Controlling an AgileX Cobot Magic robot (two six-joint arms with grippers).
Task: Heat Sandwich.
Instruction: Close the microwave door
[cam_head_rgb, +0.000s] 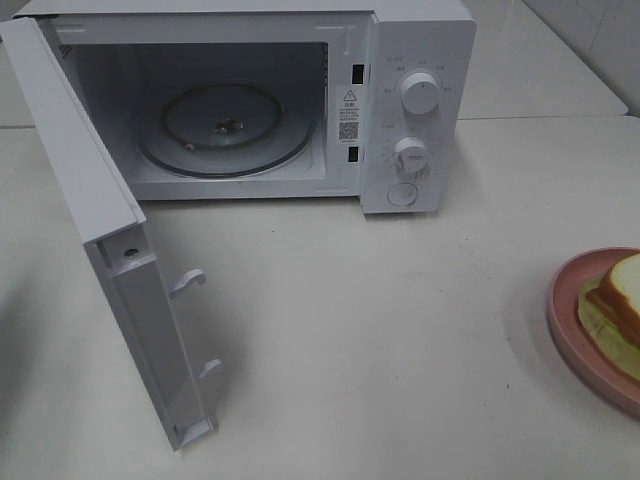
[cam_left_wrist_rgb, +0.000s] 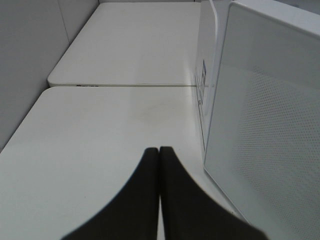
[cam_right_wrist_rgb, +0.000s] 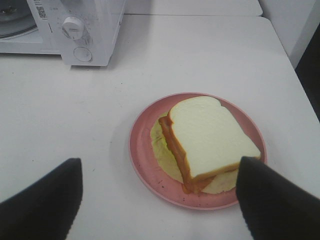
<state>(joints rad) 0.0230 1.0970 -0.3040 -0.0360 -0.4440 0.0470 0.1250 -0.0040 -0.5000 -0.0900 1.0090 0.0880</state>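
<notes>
— What's nearest to you?

— My right gripper (cam_right_wrist_rgb: 159, 200), fingers spread wide and empty, hovering just short of the sandwich (cam_right_wrist_rgb: 210, 140) on the pink plate (cam_right_wrist_rgb: 142, 155). It lies straight ahead, between the fingers' lines.

— And the left?

— The left gripper (cam_left_wrist_rgb: 159, 165) is pinched shut on nothing, beside the open microwave door (cam_left_wrist_rgb: 265, 130) (well apart from the food). So the right arm is nearer.

— Farther out?

— The microwave (cam_head_rgb: 415, 110) stands open with its turntable (cam_head_rgb: 225, 130) bare, I think; there's some glare.
</notes>
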